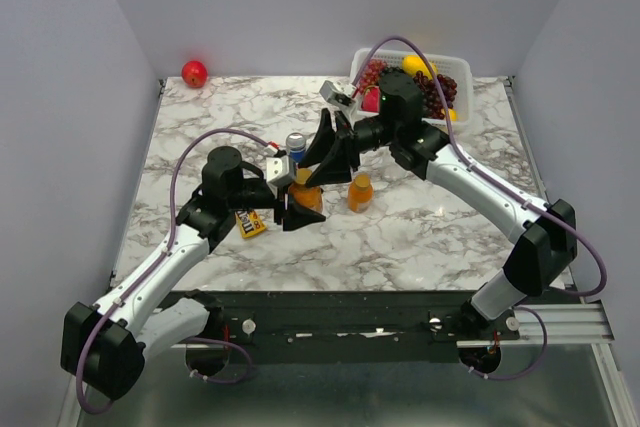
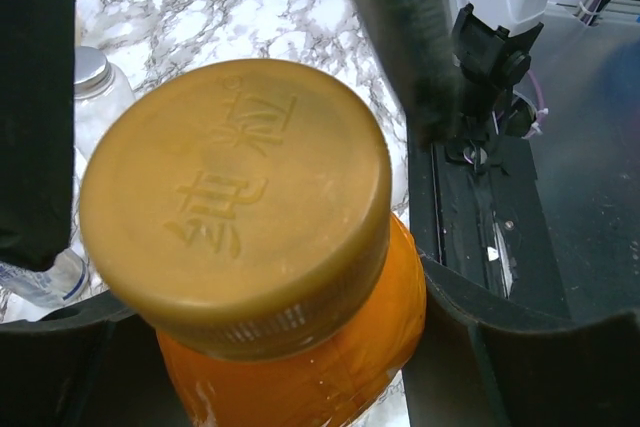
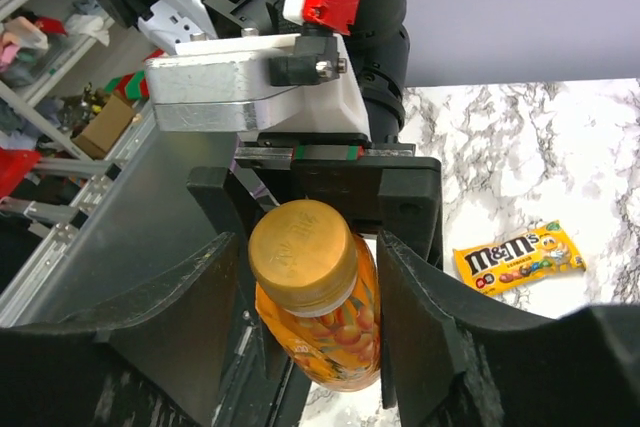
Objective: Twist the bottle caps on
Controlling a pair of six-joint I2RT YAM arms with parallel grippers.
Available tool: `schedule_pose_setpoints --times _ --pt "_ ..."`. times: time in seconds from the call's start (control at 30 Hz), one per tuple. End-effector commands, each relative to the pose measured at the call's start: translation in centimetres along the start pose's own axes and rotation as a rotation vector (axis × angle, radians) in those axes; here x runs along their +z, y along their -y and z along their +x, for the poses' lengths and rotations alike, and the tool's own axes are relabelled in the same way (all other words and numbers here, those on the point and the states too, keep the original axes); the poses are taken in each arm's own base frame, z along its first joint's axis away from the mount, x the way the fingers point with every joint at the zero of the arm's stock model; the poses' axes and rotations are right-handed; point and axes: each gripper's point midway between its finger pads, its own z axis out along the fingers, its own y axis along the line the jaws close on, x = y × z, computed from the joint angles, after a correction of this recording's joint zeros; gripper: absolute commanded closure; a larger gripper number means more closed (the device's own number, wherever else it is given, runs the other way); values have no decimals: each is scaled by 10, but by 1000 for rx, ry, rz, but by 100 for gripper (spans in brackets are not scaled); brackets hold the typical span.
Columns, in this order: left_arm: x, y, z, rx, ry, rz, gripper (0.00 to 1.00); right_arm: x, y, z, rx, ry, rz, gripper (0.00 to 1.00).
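Your left gripper [image 1: 288,203] is clamped on the orange bottle [image 1: 306,196] near the middle of the table [image 1: 450,237], probably to stop it spinning, while your right gripper [image 3: 307,245] straddles its gold cap [image 2: 235,202], fingers apart, seemingly ready to twist.

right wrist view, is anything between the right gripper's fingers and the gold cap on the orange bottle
Nothing visible. The gold cap sits between the fingers of the right gripper, with a bare gap on each side. The left gripper holds the orange bottle below the cap, not in between.
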Motion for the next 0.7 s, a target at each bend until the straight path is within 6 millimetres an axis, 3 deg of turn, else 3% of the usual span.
schedule_pose_setpoints --times 0.0,0.2,0.37,0.53,0.67 --pt "1 1 -17 52 28 18 100 6 -1 -7 -29 12 -16 42" --pt "2 -3 -18 53 29 -2 100 11 3 -2 -22 10 20 62" --pt "1 -19 -22 21 49 -119 100 8 24 2 -31 -9 174 81" --pt "-6 -52 -24 31 41 -364 100 0 39 0 -34 -17 301 85" --pt "-8 -56 -24 54 27 -394 100 -1 41 3 -25 -22 317 86"
